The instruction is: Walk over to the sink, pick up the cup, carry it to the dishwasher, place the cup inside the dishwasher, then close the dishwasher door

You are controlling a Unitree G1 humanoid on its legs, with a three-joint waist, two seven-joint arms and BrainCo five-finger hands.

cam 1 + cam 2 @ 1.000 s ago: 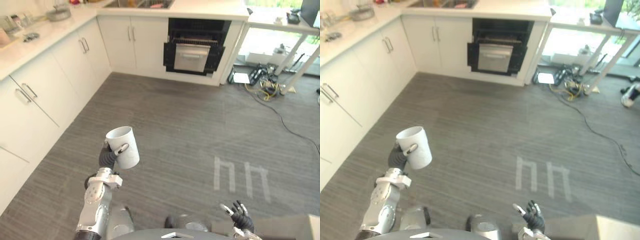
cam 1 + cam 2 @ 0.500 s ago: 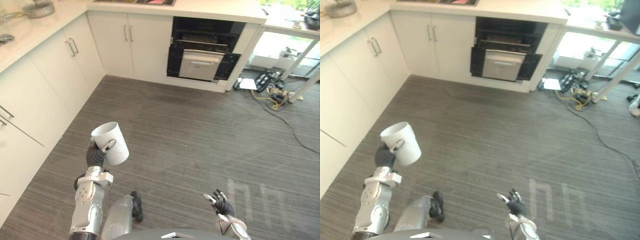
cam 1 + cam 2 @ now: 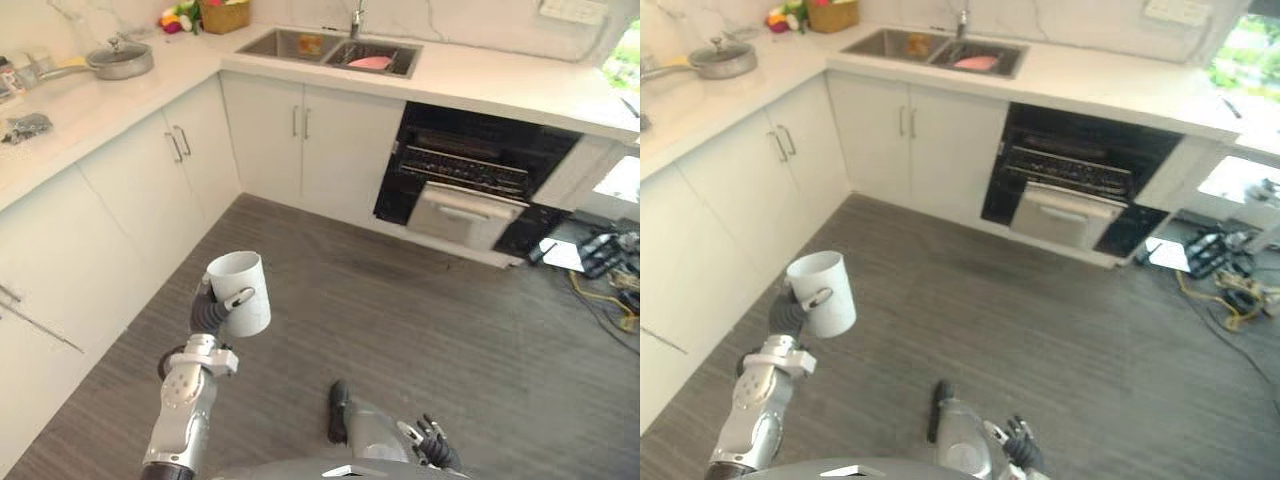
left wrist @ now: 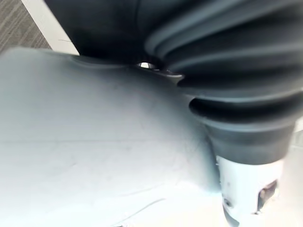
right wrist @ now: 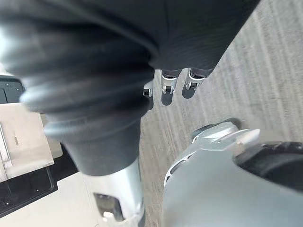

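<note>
In the left eye view my left hand (image 3: pixel 208 312) is raised in front of me, fingers and thumb curled round the white cup (image 3: pixel 240 292), which sits mouth up above the hand, over the grey floor (image 3: pixel 420 330). Far ahead of that hand and off to its right, the dishwasher (image 3: pixel 470 185) sits under the desk (image 3: pixel 500 85) with its door tilted open. The sink (image 3: pixel 330 50) lies in the desk ahead of the hand. My right hand (image 3: pixel 432 455) hangs low, well apart to the cup's right, fingers loose and holding nothing. The right eye view shows the same. In the left wrist view the cup's pale wall lies right against my hand's dark cover. In the right wrist view my right fingers (image 5: pixel 166 84) hang relaxed above the floor.
</note>
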